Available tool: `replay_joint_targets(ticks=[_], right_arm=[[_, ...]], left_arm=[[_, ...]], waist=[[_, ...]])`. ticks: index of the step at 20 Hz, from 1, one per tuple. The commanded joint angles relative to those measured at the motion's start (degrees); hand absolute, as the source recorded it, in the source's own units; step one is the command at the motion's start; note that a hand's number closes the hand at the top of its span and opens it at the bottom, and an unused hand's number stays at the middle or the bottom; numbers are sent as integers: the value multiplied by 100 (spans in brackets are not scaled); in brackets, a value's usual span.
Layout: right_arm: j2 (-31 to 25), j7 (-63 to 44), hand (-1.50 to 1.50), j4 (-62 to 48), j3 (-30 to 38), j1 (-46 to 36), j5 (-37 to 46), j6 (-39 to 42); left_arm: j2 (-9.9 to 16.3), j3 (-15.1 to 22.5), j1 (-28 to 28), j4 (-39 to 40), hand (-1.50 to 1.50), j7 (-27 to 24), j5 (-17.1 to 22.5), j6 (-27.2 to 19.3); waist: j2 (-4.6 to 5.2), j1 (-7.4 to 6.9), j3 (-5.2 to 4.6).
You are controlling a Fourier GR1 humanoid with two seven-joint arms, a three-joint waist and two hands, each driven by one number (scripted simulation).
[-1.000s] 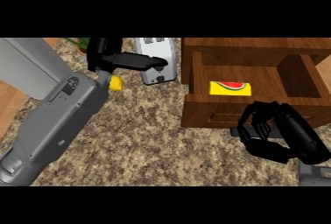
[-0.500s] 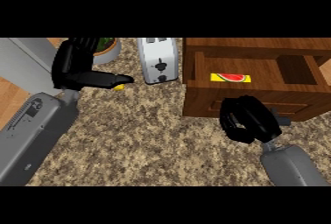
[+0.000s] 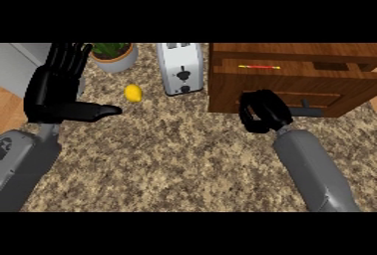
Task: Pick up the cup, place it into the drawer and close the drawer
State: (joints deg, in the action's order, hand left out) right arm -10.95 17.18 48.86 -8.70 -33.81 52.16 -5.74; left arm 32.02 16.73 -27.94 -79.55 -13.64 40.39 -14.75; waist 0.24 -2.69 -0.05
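Observation:
The wooden drawer unit (image 3: 294, 55) stands at the upper right, its drawer almost fully in. Only a thin slit stays open, and in it a yellow and red sliver of the cup (image 3: 258, 66) shows. My right hand (image 3: 264, 110) is against the drawer front (image 3: 331, 97), fingers curled, holding nothing; the dark drawer handle (image 3: 307, 110) sticks out just to its right. My left hand (image 3: 55, 94) is at the left edge, open, fingers up and thumb pointing right.
A silver toaster (image 3: 180, 67) stands just left of the drawer unit. A yellow lemon (image 3: 133, 92) lies on the speckled counter (image 3: 169, 159) near my left thumb. A potted plant (image 3: 114, 54) is at the back left.
The drawer has slid in from wide open to nearly shut, hiding most of the cup. My right hand has followed the drawer front forward. The left hand has drawn back to the left and opened upward.

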Motion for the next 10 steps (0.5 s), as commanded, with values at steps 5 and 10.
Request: replay_joint_targets(ticks=[5, 10], right_arm=[[-55, 606, 150, -2462, 708, -1525, -146, -199], [-418, 611, 150, -3085, 1032, -2182, -307, 133]], left_arm=[[38, -285, 307, 167, -150, -300, -25, 548], [108, -324, 405, 104, -150, -219, 53, 798]], waist=[[122, -89, 17], [164, -207, 19]])
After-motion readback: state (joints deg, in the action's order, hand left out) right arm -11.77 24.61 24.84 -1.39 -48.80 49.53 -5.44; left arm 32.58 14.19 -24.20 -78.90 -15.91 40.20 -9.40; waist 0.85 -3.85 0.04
